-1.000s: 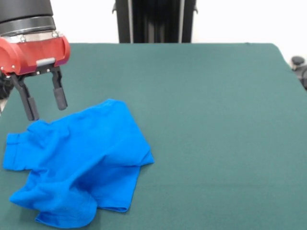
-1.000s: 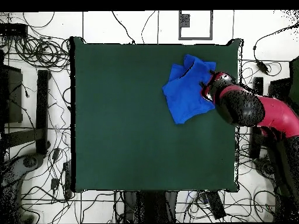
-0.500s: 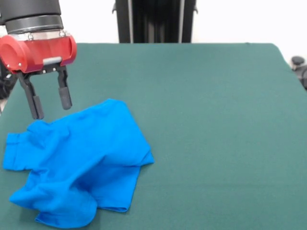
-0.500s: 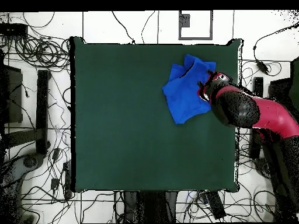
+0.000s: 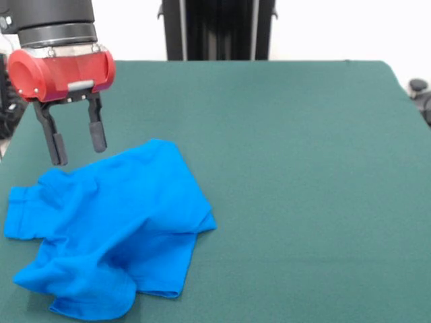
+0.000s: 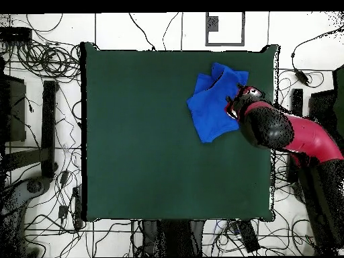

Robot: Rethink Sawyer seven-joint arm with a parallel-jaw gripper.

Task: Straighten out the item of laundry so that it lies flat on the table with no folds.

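Observation:
The item of laundry [image 5: 111, 225] is a bright blue T-shirt, crumpled and folded over itself at the near left of the table [image 5: 296, 168] in the front view. In the overhead view the item of laundry [image 6: 213, 104] sits near the table's [image 6: 148, 148] upper right corner. My gripper [image 5: 79, 149] hangs open high above the shirt, its two black fingers apart and holding nothing. From above, the gripper [image 6: 235, 107] is at the shirt's right side, mostly hidden under the red and black arm.
Cables and floor clutter [image 6: 40, 101] surround the table in the overhead view. A dark stand [image 5: 217, 30] rises behind the table's far edge. A small dark object [image 5: 421, 91] sits off the table's right side.
The gripper has shifted a little rightward in the front view, staying open. The shirt has not moved.

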